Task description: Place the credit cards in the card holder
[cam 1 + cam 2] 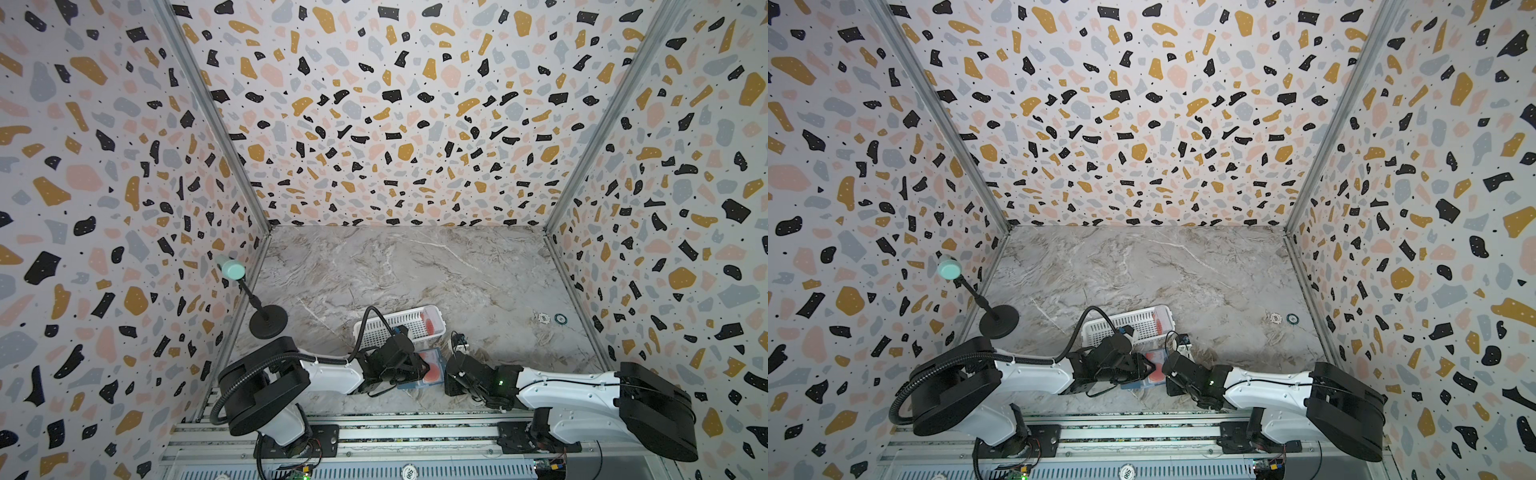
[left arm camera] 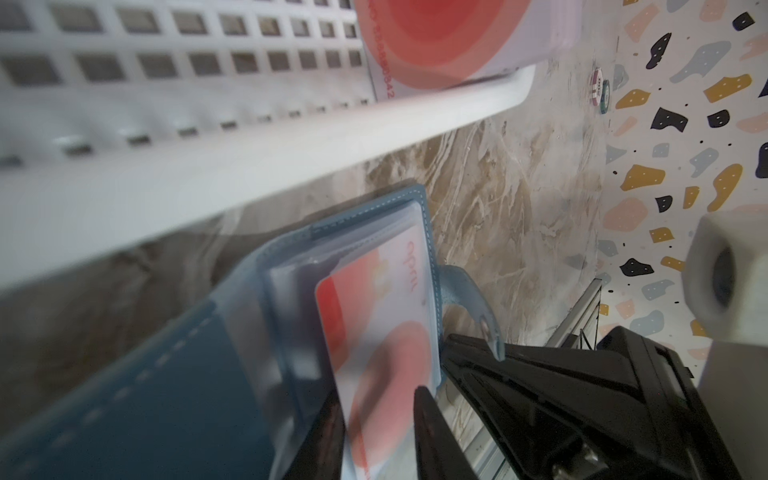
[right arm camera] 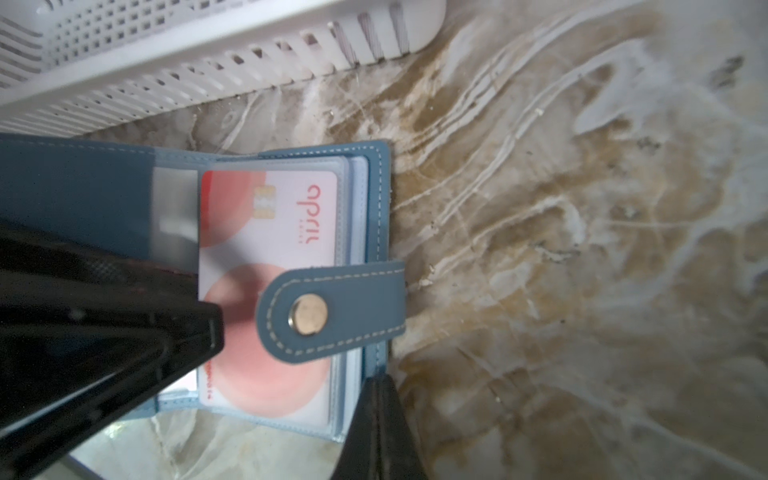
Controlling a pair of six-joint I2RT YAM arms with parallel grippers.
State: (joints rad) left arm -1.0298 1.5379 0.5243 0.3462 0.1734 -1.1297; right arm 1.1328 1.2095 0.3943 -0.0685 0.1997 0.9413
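Note:
The slate-blue card holder lies open on the marble table, right in front of the white basket. One credit card, pale with red-orange circles, sits inside a clear pocket of the holder. The snap tab stands up from the holder's right edge. My left gripper reaches over the holder's left half with its jaws partly apart. The pocketed card shows between them, with loose clear pages pushed aside. My right gripper is shut, its tip at the holder's right edge. Another credit card rests in the basket.
The white slotted basket stands just behind the holder. A black stand with a mint head is at the left wall. Two small round chips lie near the right wall. Metal rails run along the front edge.

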